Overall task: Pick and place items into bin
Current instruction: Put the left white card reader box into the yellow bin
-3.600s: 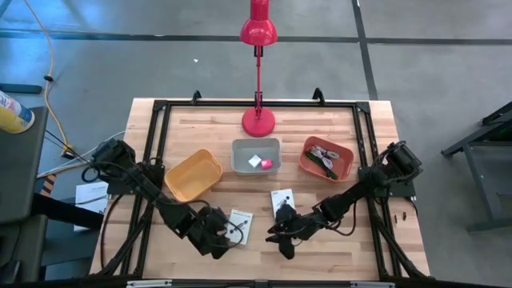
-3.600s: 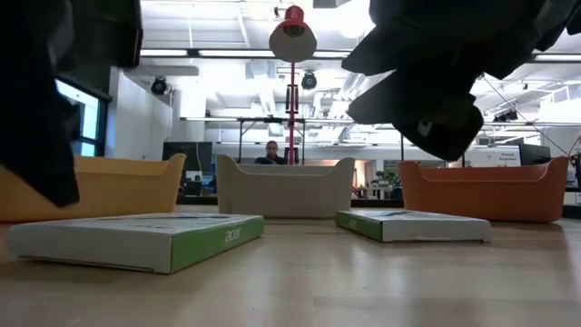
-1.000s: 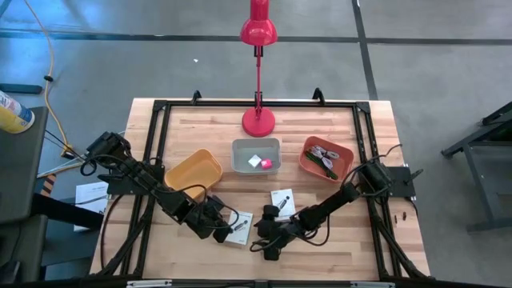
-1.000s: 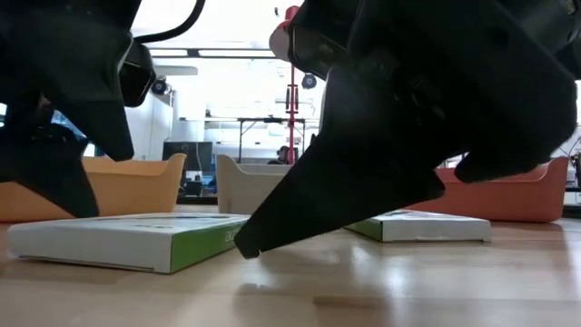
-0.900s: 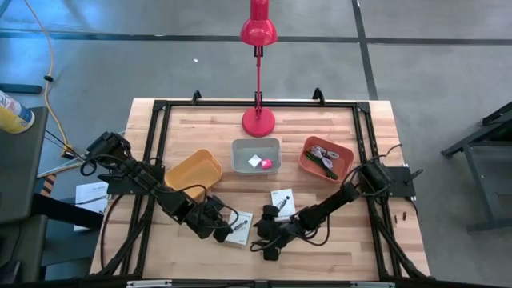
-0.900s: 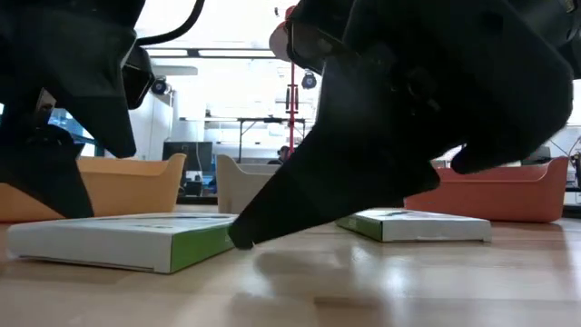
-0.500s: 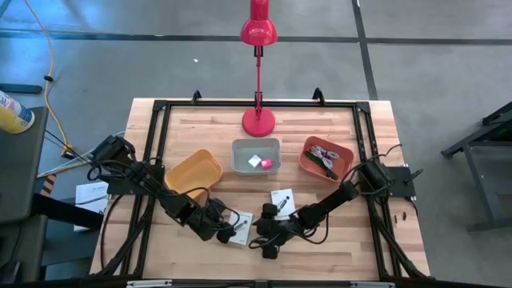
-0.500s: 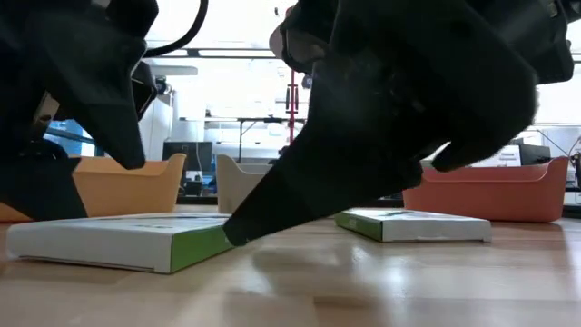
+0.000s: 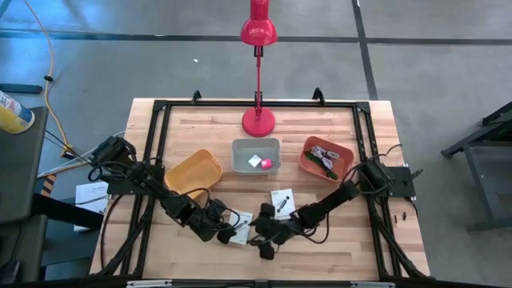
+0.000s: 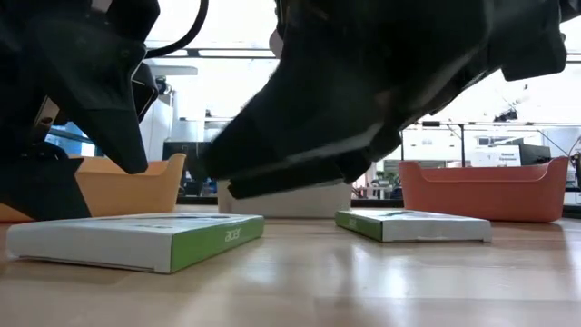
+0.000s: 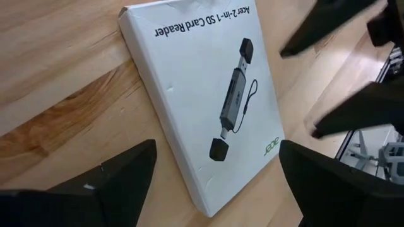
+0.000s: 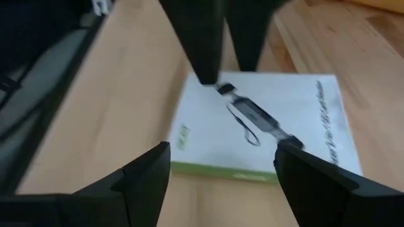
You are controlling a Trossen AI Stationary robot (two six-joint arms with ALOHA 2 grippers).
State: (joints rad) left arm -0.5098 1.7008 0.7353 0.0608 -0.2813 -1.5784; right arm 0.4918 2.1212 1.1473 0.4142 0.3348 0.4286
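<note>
The left gripper hangs low over the near white card, the flat box with a card reader printed on its face, and its two dark fingers stand wide apart on either side of one end of that box, holding nothing. From the opposite side of the same card the right gripper faces it, its fingers likewise spread wide and empty; whether any fingertip actually touches the card is hard to tell, since the low view is mostly filled by dark arm. The second white card lies a little beyond the first, toward the grey bin, apart from both grippers. Inside that grey bin sit the pink cube and the white cube. To one side of the grey bin is the yellow bin, to the other the orange bin, which holds the green stick among silvery bits
</note>
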